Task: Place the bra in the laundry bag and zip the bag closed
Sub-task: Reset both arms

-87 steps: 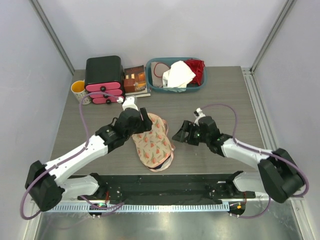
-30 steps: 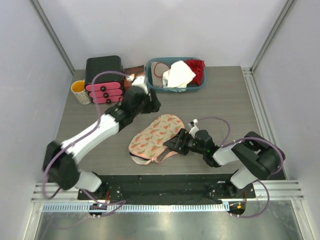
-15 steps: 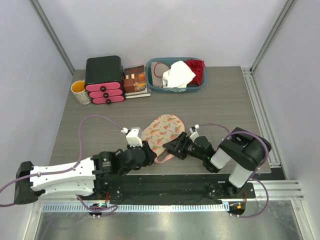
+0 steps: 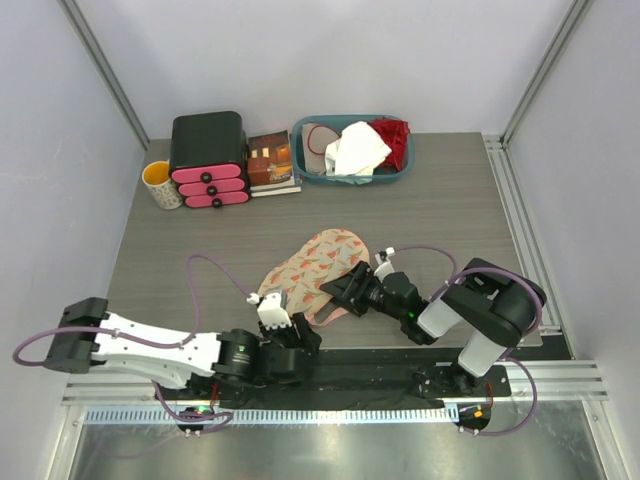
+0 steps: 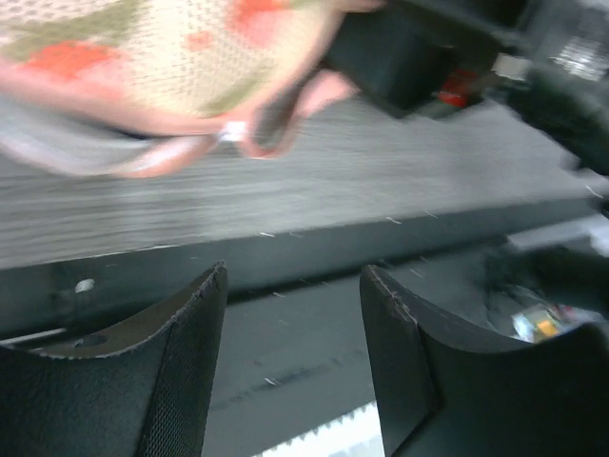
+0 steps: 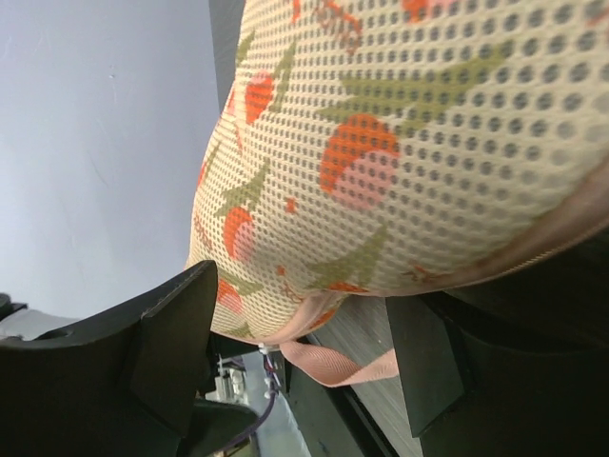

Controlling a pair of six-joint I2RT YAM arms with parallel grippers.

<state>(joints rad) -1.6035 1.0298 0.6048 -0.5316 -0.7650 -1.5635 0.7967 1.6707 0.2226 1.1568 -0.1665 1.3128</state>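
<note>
The right pincer [image 4: 338, 292] [image 6: 300, 333] stands wide, fingers apart on either side of the near end of the laundry bag [image 4: 315, 265] [image 6: 400, 143]. No squeeze on the mesh shows. A pink strap loop [image 6: 333, 364] hangs from that end between the fingers. The left pincer [image 4: 298, 338] [image 5: 290, 286] is open with nothing in it, low over the near edge of the worktop [image 4: 450, 220], just short of the bag's near end. The bag lies flat mid-worktop, slanting away to the right. At the far edge stand a teal basket [image 4: 385, 178] of laundry, a book [image 4: 270, 160], a black box with pink drawers [image 4: 208, 150] and a mug [image 4: 160, 183].
</note>
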